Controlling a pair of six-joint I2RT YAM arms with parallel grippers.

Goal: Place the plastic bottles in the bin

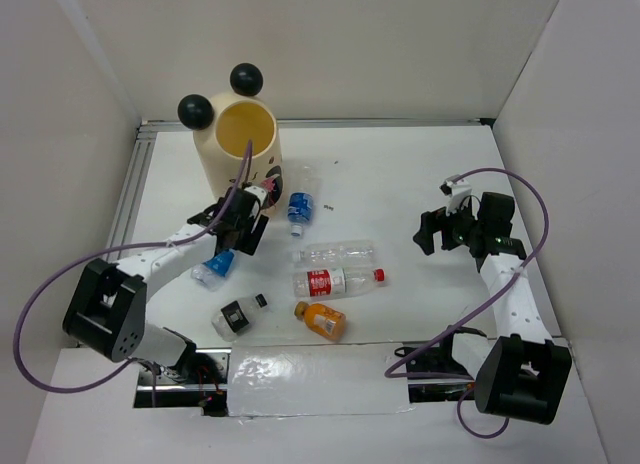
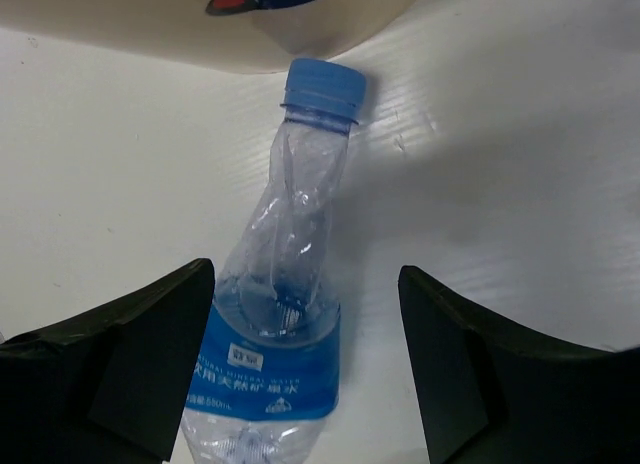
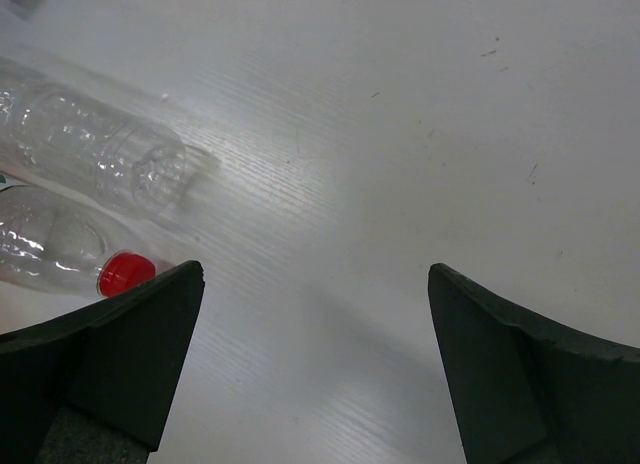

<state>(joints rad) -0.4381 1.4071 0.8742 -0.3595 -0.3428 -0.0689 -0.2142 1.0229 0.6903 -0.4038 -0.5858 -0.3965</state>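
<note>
Top external view: shows the bin [image 1: 225, 164] upright at far left, six plastic bottles [image 1: 335, 282] lying outside it on the table [image 1: 420, 164]. Places the left gripper [image 1: 243, 234] beside the bin, over a blue-labelled bottle [image 1: 215, 267]; the right gripper [image 1: 440, 231] well apart, jaws wide, holding nothing.

Left wrist view: frames that bottle between spread, released fingers [image 2: 140, 364], touching neither, blue cap [image 2: 325, 84] towards the bin. White Chinese characters on the label, too small to read. Risks squirting sideways if clamped on the crumpled, tapering neck.

Right wrist view: open fingers [image 3: 110, 364] over bare table, red-capped bottle [image 3: 50, 249] and plain clear bottle [image 3: 100, 159] off to the left.
</note>
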